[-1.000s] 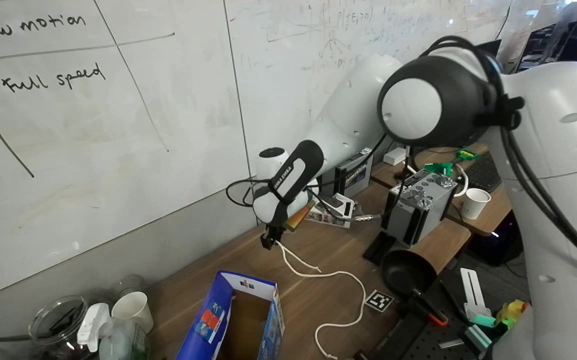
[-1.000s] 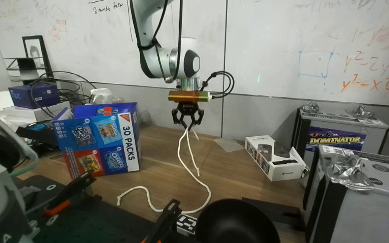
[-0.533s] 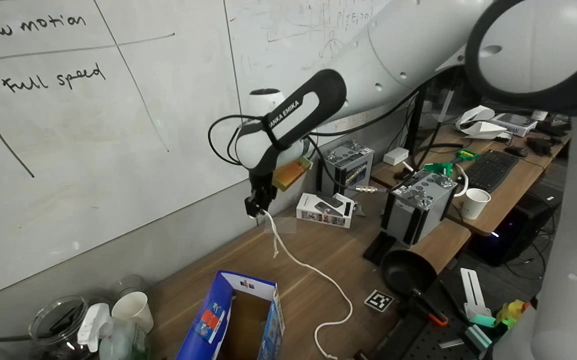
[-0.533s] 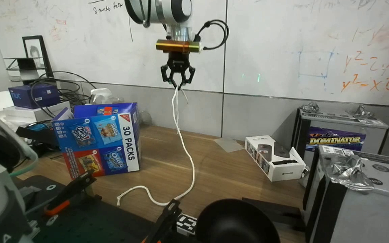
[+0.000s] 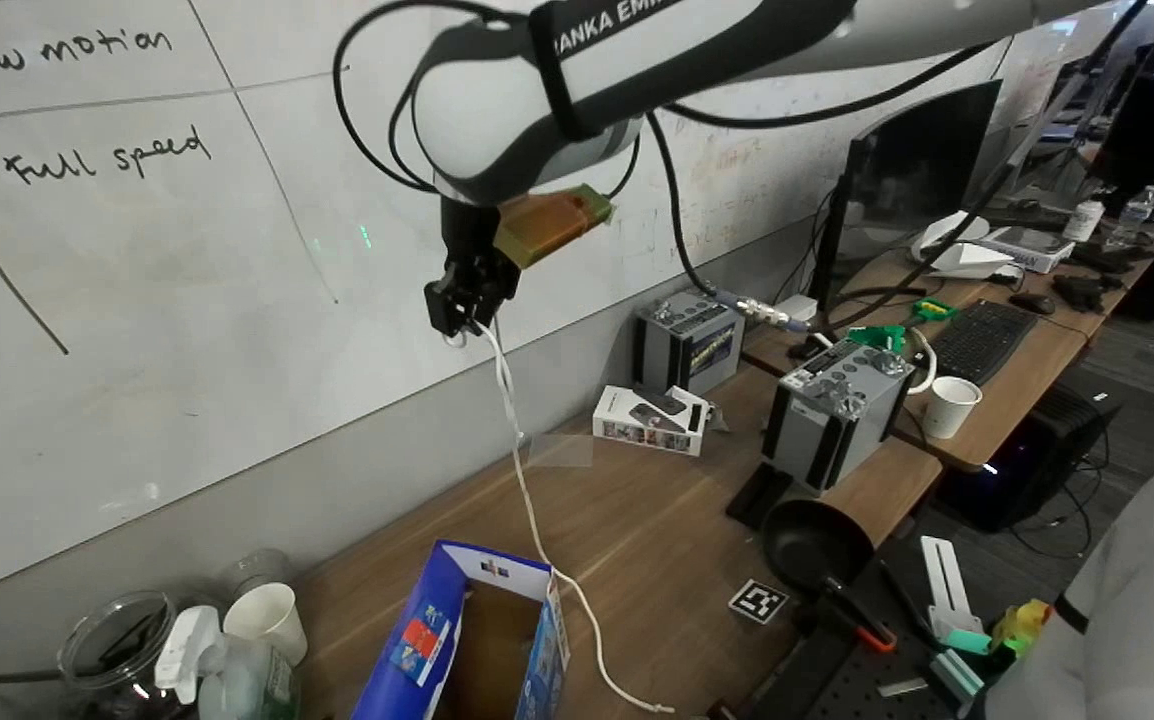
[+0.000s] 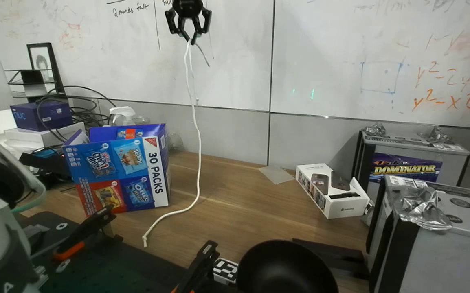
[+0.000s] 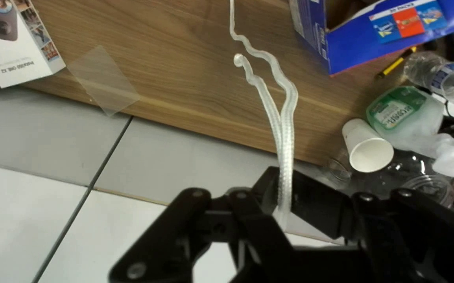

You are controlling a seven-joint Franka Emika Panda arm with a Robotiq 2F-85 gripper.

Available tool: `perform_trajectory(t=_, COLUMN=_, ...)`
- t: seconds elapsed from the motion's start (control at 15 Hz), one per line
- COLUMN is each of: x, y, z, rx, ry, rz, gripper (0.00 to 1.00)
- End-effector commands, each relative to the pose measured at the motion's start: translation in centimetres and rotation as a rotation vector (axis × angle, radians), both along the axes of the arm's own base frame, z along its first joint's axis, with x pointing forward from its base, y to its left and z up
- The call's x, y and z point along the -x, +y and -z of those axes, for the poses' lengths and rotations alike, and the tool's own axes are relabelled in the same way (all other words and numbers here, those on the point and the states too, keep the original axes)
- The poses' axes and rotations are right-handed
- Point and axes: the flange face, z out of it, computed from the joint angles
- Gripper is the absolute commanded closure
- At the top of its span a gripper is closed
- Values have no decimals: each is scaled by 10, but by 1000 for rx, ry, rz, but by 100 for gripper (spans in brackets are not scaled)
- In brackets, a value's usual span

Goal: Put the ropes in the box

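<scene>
A: Your white, black-trimmed robot arm (image 5: 627, 60) reaches in from the upper right in an exterior view. Wrist bent, your black two-finger gripper (image 6: 191, 39) pointing down, high over the brown wood-grain table (image 5: 657, 540).

B: And your fingertips?

A: Drawn nearly together, pinching a limp, thin white braided rope (image 7: 287, 129).

B: Two strands leave your grip, as the wrist view has it. Short one: free end hanging in mid-air, below the tips.

A: Long one: drops from your fingertips down to the table, curves there, ends lying on the wood.

B: And your small blue cardboard box (image 6: 117, 175) with the bright snack pictures?

A: Upright on the table, top uncovered, well below your gripper and, in an exterior view, off to its side. Your rope's lower length lies near it, outside its walls.

B: Farthest back, behind your gripper: a pale whiteboard (image 6: 324, 61) with marker writing.
</scene>
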Motion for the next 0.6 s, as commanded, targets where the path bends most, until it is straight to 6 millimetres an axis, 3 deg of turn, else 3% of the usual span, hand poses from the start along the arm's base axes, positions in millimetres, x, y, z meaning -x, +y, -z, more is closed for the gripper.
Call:
perform_trajectory(t=0.0, x=39, y=37, z=-81, rx=19, ry=-66, rz=43, gripper=94)
perform_trajectory(t=0.2, x=69, y=77, z=-125, rx=32, ry=-106, rz=38, gripper=94)
perform_trajectory(t=0.53, x=108, y=137, z=-160, rx=49, ry=-160, rz=5, gripper=94)
